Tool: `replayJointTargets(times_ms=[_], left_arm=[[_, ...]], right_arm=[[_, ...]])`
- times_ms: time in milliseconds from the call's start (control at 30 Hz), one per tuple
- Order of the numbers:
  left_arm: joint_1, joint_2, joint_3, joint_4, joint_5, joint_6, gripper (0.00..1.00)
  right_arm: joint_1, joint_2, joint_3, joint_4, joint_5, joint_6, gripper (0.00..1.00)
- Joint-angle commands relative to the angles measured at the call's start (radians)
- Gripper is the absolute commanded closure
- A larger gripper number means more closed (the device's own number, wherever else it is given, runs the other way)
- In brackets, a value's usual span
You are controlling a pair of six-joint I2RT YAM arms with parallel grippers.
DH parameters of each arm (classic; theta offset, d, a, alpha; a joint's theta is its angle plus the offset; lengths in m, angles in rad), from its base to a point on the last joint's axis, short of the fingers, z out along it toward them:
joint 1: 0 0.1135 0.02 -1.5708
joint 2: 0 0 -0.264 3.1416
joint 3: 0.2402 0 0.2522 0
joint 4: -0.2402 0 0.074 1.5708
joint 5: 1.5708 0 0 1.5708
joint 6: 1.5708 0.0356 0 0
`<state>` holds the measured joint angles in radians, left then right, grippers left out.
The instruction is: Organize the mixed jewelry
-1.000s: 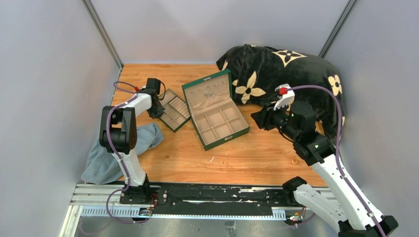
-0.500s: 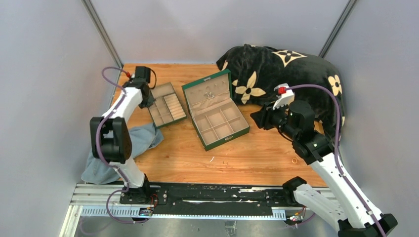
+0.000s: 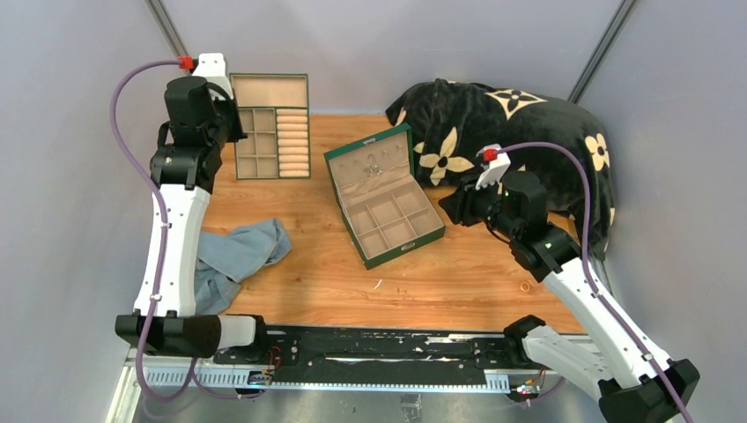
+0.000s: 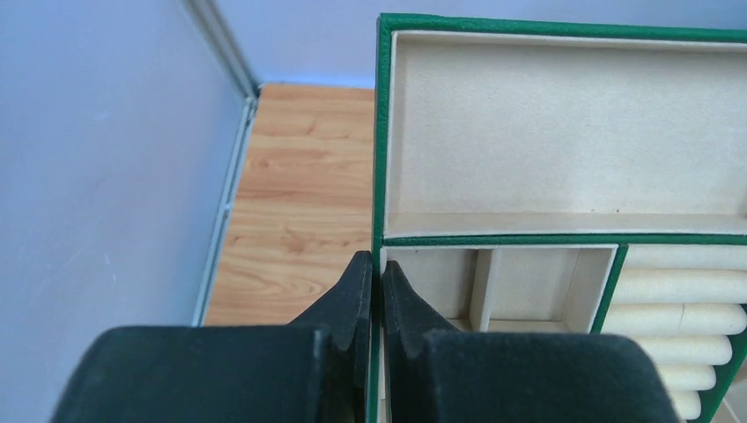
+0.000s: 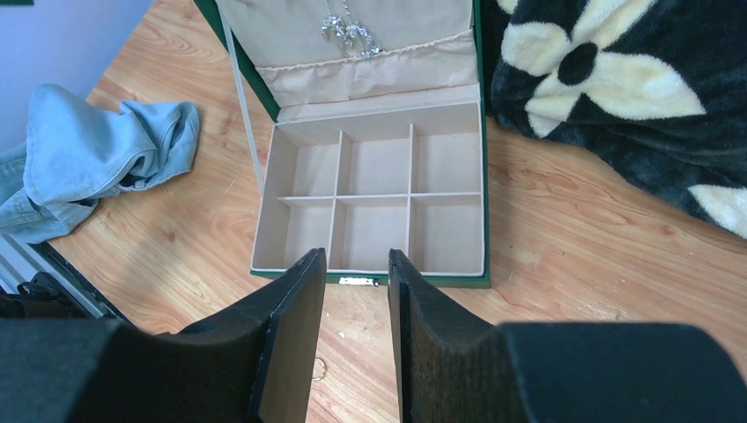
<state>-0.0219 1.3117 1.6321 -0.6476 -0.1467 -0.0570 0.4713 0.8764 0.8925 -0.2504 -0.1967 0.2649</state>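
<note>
Two jewelry pieces in view: the silvery cluster (image 5: 348, 31) sits on the lid lining of the open green box (image 5: 374, 167); the gold ring (image 3: 526, 286) lies on the table (image 3: 458, 282), right of the box and nearer the arm bases. At the box's front edge the right gripper (image 5: 357, 264) hovers, jaws partly apart, empty. Left of and behind the box, the left gripper (image 4: 377, 269) is clamped on the side wall of a compartment tray (image 4: 546, 123), held off the table.

A glinting silvery cluster (image 5: 349, 28) hangs against the beige lining inside the raised lid of the open green box (image 3: 403, 249). A small gold-coloured ring (image 3: 526, 286) lies flat on the wooden tabletop (image 3: 458, 304), well apart from that box, off its latch side.
</note>
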Motion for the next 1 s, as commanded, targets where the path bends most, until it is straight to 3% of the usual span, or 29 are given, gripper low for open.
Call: replayJointTargets(times_ms=[0,133,500,633,800,967], left_arm=[[0.001,-0.059,-0.016,0.001,0.224,0.129,1.00],[-0.008,-0.092,-0.038,0.002,0.381,0.130,1.00],[-0.165,-0.074,-0.043,-0.040,0.389,0.121,1.00],[-0.257,-0.052,-0.041,-0.057,0.406,0.159,1.00],[-0.424,0.028,0.026,-0.171,0.353,0.280,1.00],[-0.515,0.108,0.088,-0.285,0.394,0.328,1.00]], right_arm=[[-0.003,-0.007,0.019,0.037,-0.019,-0.009,0.62],[-0.003,-0.009,0.017,0.037,-0.026,0.003,0.62],[-0.003,-0.033,0.032,0.005,-0.020,0.030,0.62],[-0.002,-0.007,0.101,-0.059,-0.045,0.041,0.60],[-0.003,-0.038,0.171,-0.086,0.034,-0.016,0.61],[0.001,0.112,0.458,-0.368,0.008,-0.166,0.64]])
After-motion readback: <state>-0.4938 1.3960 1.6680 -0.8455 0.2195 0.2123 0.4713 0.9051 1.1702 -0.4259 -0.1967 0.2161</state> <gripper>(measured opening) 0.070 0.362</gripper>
